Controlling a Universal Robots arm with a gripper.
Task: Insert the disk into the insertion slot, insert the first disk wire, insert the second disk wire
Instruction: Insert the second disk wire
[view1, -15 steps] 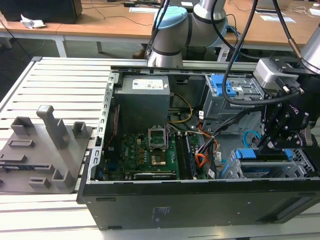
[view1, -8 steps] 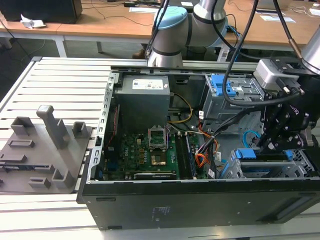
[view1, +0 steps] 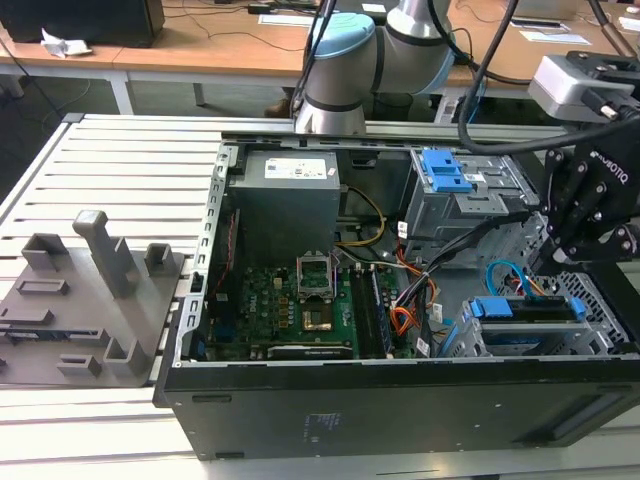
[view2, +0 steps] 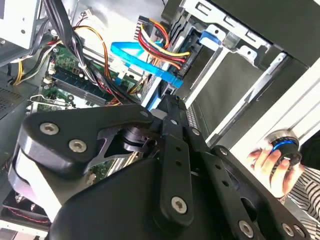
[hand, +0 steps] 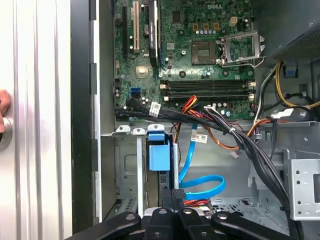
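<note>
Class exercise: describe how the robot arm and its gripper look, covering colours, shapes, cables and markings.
The arm has silver-grey tubular links and a light blue joint cap, with black cables alongside. The gripper is black, built of angular linkage bars with silver screw heads, and bears white lettering. A grey box sits above it.

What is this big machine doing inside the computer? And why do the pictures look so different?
It is a robot arm, grey with light blue caps, and at its end sits a black claw. The claw reaches into an open computer case that lies on a slatted table.

One picture is taken from a camera standing outside, so you see the whole scene. The other two come from cameras riding on the arm, close to the claw, so they look right into the computer.

Inside is a green board full of tiny parts. In the first wrist view, the disk's bright blue frame sits in the grey metal slot. A light blue cable loops beside it, near some red and orange wires. A person's hand holds a knob nearby.
</note>
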